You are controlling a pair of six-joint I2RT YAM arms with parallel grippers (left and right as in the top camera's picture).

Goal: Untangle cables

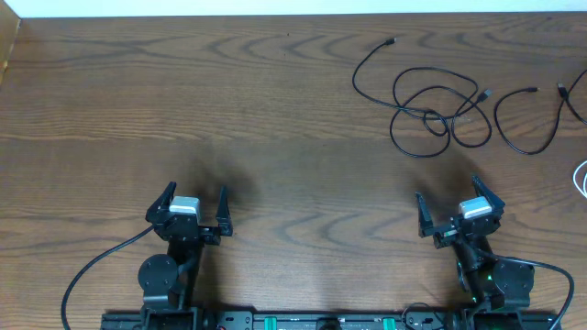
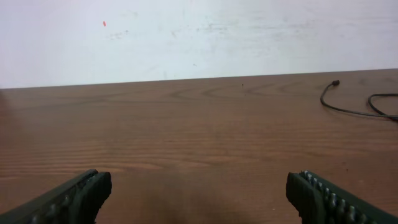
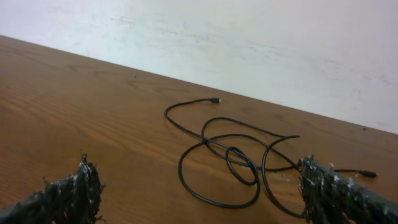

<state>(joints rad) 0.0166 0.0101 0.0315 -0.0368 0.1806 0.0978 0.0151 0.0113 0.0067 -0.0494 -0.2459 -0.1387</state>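
We take twelve o'clock as the far edge of the brown wood-grain table (image 1: 275, 110) in the overhead view. The left tool (image 1: 196, 192) sits at about seven o'clock. Its two dark ridged fingers (image 2: 74, 196) stand wide apart and hold nothing, and only bare wood shows between them in the left wrist view. The right tool (image 1: 449, 194) sits at about five o'clock with its fingers spread just as wide, also holding nothing.

The tangle of thin black cable with small plug ends (image 1: 431, 115) lies flat on the table at about two o'clock. It is at twelve o'clock from the right tool and apart from it. Its loops cross one another several times. One plug end (image 1: 393, 41) trails toward eleven o'clock from the knot and another reaches out toward three o'clock. The right wrist view looks straight at these crossed loops, which lie on the wood beyond the tool's fingers.

At three o'clock from the tangle, just beside it, a second thin black cable in an open loop (image 1: 527, 137) rests on the table; we cannot tell whether the two touch. A third black cord (image 1: 570, 99) runs off the right edge of the frame. At about four o'clock from the tangle, a thin white cable (image 1: 581, 179) curves in at that same edge. A white wall (image 2: 186, 37) rises behind the table.
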